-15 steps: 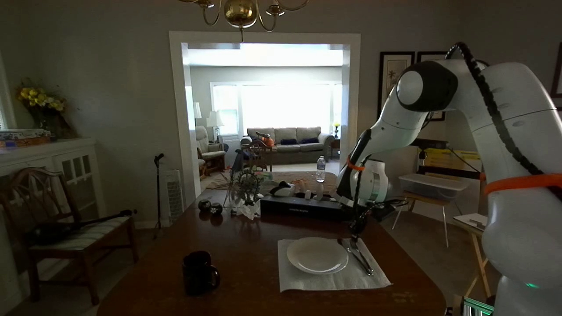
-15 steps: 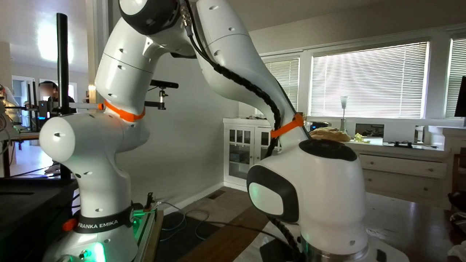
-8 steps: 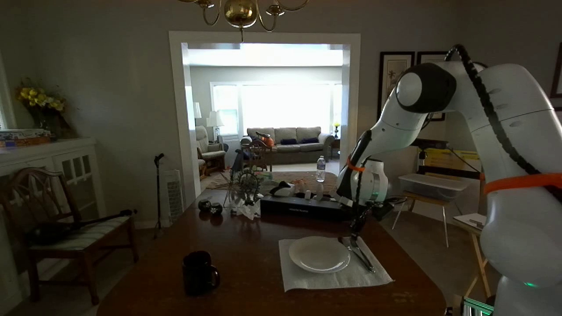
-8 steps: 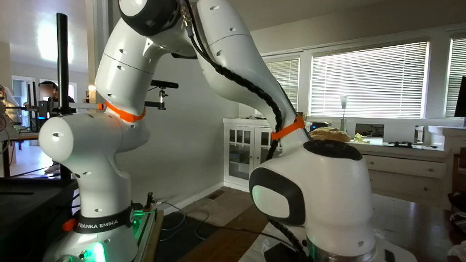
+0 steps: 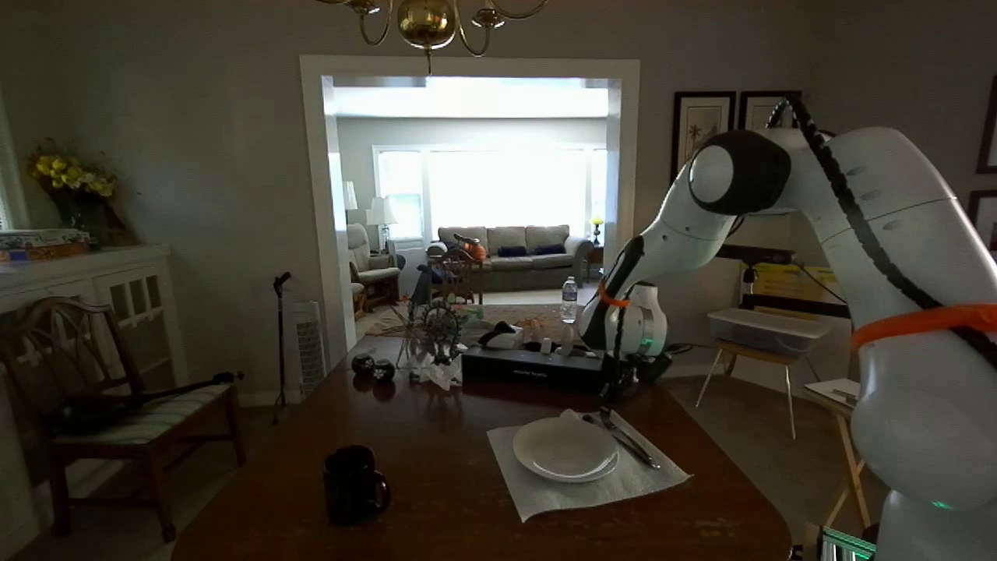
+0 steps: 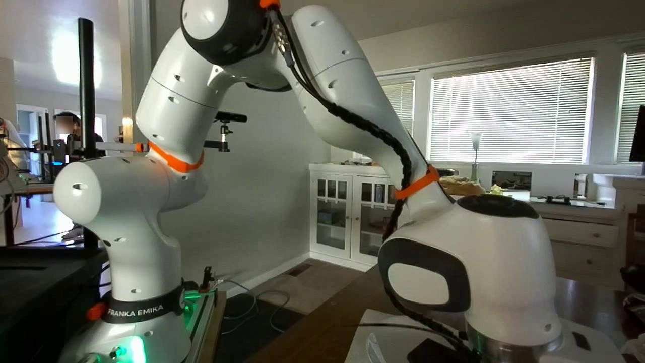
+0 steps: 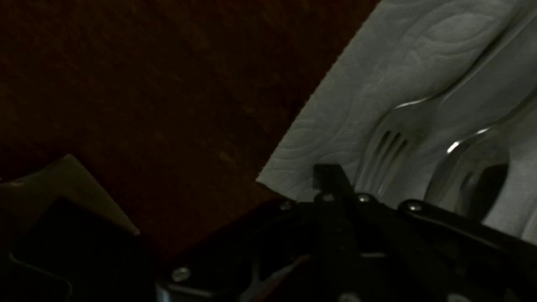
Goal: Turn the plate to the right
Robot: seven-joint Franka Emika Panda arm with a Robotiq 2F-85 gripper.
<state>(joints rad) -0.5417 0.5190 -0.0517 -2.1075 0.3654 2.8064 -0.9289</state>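
The white plate (image 5: 562, 448) lies flat on the pale placemat (image 5: 596, 495) on the wooden table in an exterior view. The placemat sits turned askew, with a small fold at its far edge. My gripper (image 5: 606, 410) points down at the placemat's far right corner, beyond the plate and apart from it. In the wrist view my gripper fingers (image 7: 329, 170) are together, their tips over the placemat corner (image 7: 289, 167) beside the fork (image 7: 390, 138). Nothing shows between them. Part of the placemat shows in an exterior view (image 6: 365, 335); the plate is out of view there and in the wrist view.
Cutlery (image 5: 627, 442) lies on the placemat right of the plate; a spoon (image 7: 470, 167) shows in the wrist view. A dark mug (image 5: 350, 485) stands at the left. A long black box (image 5: 537, 370) and a vase with plants (image 5: 442, 335) stand behind.
My arm and gripper have moved left in an exterior view. The placemat has turned, its far corner shifting left and a fold appearing. The cutlery has shifted left; the plate has moved only slightly.
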